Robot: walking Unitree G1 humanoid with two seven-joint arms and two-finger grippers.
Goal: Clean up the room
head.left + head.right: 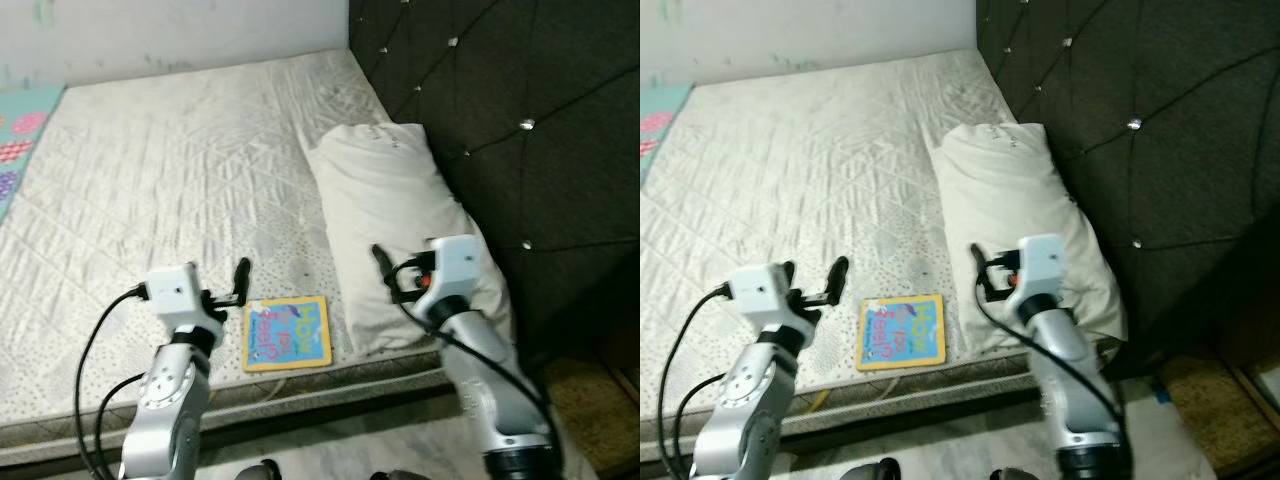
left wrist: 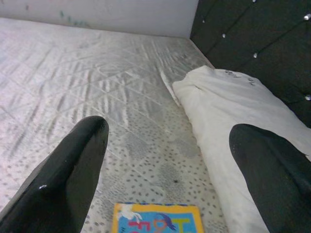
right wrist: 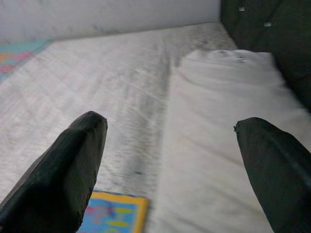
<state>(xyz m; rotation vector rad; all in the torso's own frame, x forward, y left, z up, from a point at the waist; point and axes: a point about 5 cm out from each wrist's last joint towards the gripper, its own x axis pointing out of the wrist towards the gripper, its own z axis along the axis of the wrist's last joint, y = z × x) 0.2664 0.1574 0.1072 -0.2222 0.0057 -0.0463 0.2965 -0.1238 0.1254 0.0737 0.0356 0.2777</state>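
Little tidying appears done: a colourful book [image 1: 287, 332] is left flat near the mattress [image 1: 150, 180] edge, just beside the pillow [image 1: 400, 220]. The left gripper [image 2: 170, 160] and right gripper [image 3: 170, 165] are held apart, empty, above the bed

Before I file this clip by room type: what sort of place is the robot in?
Most likely a bedroom. A bare quilted mattress fills the view, a white pillow lies against a dark tufted headboard, and a children's book rests near the mattress edge.
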